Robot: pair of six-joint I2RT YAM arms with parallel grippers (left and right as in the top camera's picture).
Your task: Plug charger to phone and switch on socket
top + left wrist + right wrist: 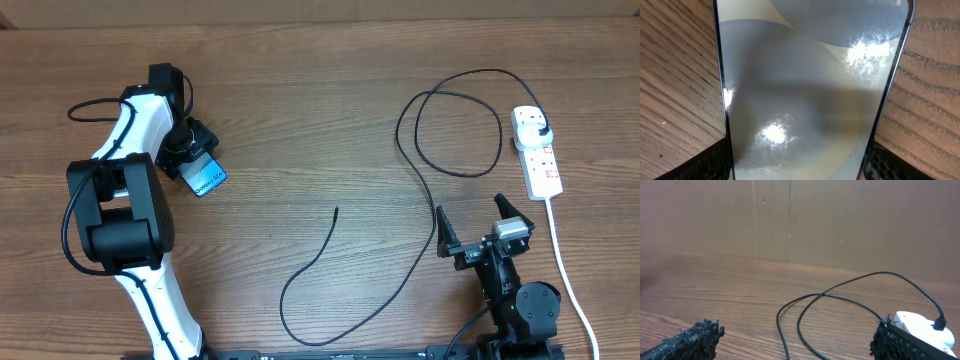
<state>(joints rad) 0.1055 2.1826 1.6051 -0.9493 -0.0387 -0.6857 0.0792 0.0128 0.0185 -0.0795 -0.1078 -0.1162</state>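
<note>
Left gripper (198, 168) is squeezing the phone (208, 181) by its long edges, far left. Right gripper (470, 210) is hanging wide open, holding nothing, with the charger (283, 298) sprawling between them, plugged into the socket (541, 165) far right

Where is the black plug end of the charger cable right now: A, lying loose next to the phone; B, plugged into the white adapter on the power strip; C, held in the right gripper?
B: the black plug sits in the white adapter on the end of the power strip, with the cable running off from it across the table.
</note>
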